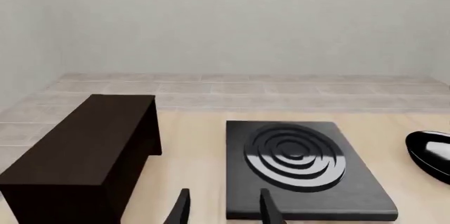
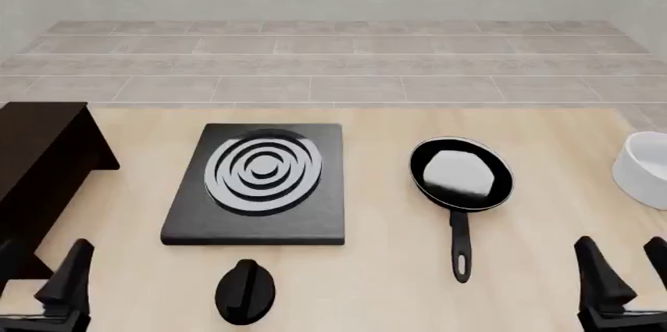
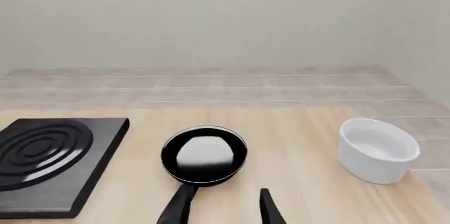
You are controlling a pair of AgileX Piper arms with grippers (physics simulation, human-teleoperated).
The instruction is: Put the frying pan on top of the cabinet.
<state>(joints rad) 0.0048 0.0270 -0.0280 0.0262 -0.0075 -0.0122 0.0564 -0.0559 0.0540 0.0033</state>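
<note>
The frying pan, small, round and glossy black, lies on the table right of centre, its long handle pointing toward the arms. The right wrist view shows the frying pan just ahead of the open right gripper. My right gripper stands open at the near right, apart from the pan. The dark brown cabinet stands at the far left, its flat top bare. The open left gripper hangs in front of the cabinet, empty. Only an edge of the frying pan shows there.
A flat black slab with silver rings lies between cabinet and pan. A small black round knob sits near the table's front edge. A white bowl stands at the right edge, also visible as the white bowl.
</note>
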